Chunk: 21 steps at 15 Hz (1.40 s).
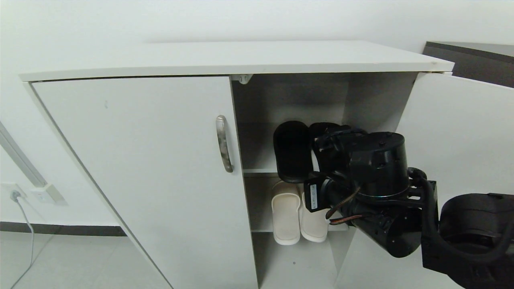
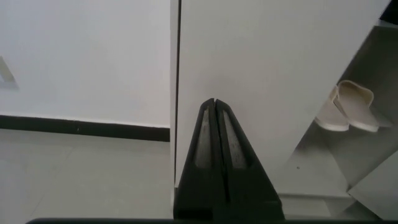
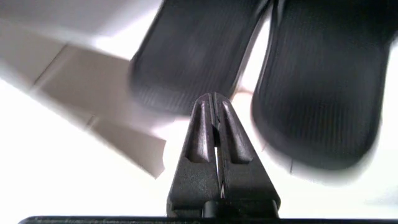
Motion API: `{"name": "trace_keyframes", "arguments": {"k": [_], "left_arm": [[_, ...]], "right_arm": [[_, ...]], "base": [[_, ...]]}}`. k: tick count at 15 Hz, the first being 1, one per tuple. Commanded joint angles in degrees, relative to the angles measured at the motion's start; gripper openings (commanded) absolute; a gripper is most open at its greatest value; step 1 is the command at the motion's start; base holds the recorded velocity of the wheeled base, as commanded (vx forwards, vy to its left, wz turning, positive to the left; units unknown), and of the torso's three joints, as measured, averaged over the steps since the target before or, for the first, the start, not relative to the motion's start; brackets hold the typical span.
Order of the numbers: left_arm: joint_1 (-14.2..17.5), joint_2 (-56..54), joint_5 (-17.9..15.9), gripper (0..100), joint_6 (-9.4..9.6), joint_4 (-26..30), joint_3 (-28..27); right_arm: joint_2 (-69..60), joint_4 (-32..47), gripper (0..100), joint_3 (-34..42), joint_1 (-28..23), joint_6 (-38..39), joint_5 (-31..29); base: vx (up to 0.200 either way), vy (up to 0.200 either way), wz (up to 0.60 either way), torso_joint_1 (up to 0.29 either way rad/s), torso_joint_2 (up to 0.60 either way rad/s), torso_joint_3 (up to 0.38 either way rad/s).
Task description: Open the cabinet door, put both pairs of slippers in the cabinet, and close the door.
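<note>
The white cabinet [image 1: 241, 56] has its right door [image 1: 453, 124] swung open and its left door [image 1: 136, 160] closed. A pair of white slippers [image 1: 297, 216] lies on the lower shelf, and the same white slippers [image 2: 348, 109] appear in the left wrist view. A pair of black slippers [image 1: 292, 150] lies flat on the upper shelf [image 1: 259, 171], insides up. My right gripper [image 3: 214, 98] is shut, its tips pinching between the two black soles. My left gripper [image 2: 214, 102] is shut with nothing in it, low in front of the closed left door [image 2: 261, 56].
A metal handle [image 1: 224, 143] sits at the left door's inner edge. A wall socket with a cable [image 1: 16, 196] is at the far left above the floor. A dark piece of furniture [image 1: 474, 60] stands behind the open door.
</note>
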Motion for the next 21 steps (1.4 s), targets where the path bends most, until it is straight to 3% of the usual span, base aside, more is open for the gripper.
{"name": "trace_keyframes", "arguments": {"k": [1, 14, 21], "left_arm": [[0.04, 0.07, 0.03, 0, -0.01, -0.06, 0.01], [0.04, 0.07, 0.03, 0, -0.10, -0.06, 0.01], [0.04, 0.07, 0.03, 0, -0.28, -0.06, 0.01]], "right_arm": [[0.17, -0.03, 0, -0.01, -0.04, 0.04, 0.02], [0.70, -2.05, 0, 1.48, -0.04, -0.14, -0.24], [1.05, -8.20, 0, 5.79, -0.31, -4.45, 0.02]], "base": [[-0.200, 0.000, 0.00, 0.002, 0.00, 0.007], [-0.200, 0.000, 0.00, 0.000, 0.00, 0.001], [0.000, 0.000, 0.00, 0.000, 0.00, 0.000]]}}
